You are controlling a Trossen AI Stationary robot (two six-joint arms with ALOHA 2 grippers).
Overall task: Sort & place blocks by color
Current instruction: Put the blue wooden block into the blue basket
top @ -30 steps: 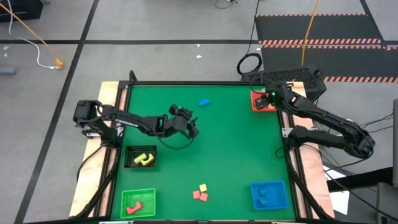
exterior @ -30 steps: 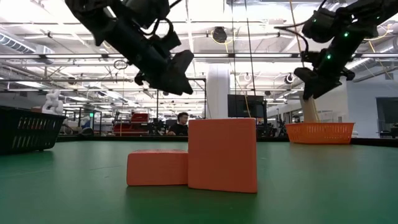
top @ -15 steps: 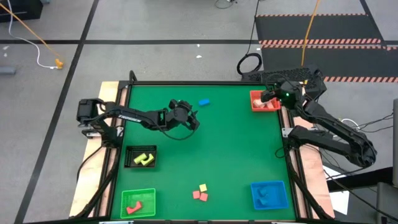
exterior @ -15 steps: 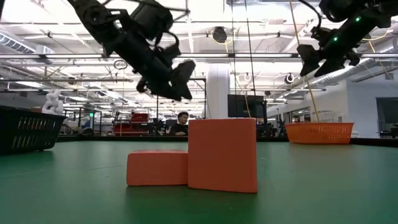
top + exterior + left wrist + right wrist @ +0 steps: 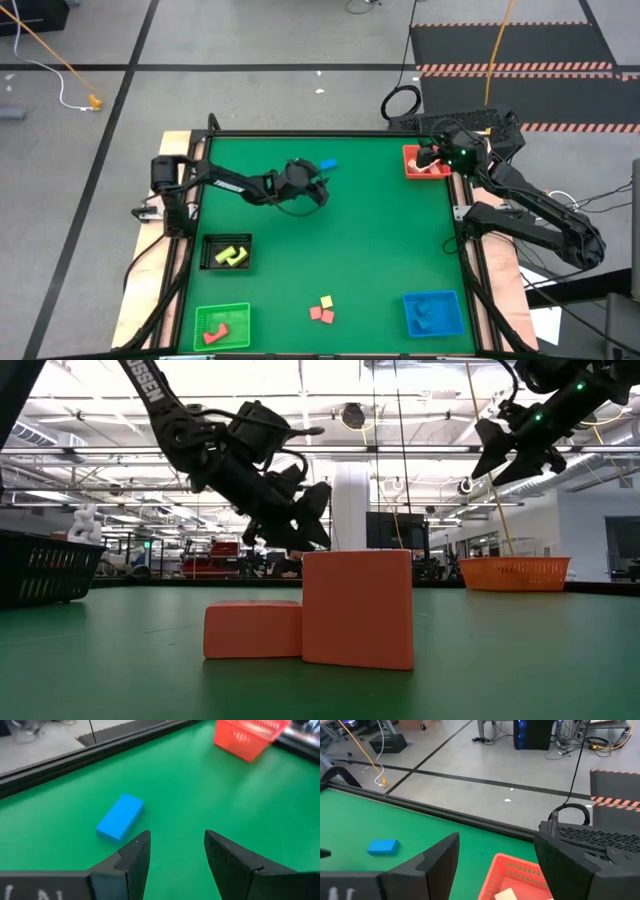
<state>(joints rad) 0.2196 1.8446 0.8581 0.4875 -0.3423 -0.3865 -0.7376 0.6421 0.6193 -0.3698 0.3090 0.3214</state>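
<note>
Green felt tabletop (image 5: 360,250); left claw (image 5: 172,855) agape near blue rectangular block (image 5: 120,816).

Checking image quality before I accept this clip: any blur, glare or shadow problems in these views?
High view: even light, no glare. Low view: orange blocks loom near the lens, ceiling lights glare behind. Left wrist view: blue block sharp, red basket soft. Right wrist view: fingers sharp.

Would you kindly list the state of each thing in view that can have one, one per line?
left gripper: open, empty, just short of the blue block
right gripper: open, empty, over the red basket
blue block: loose on the mat, unsorted
red basket: holds a pale block
black bin: holds yellow blocks
green tray: holds red blocks
blue tray: holds blue blocks
</note>
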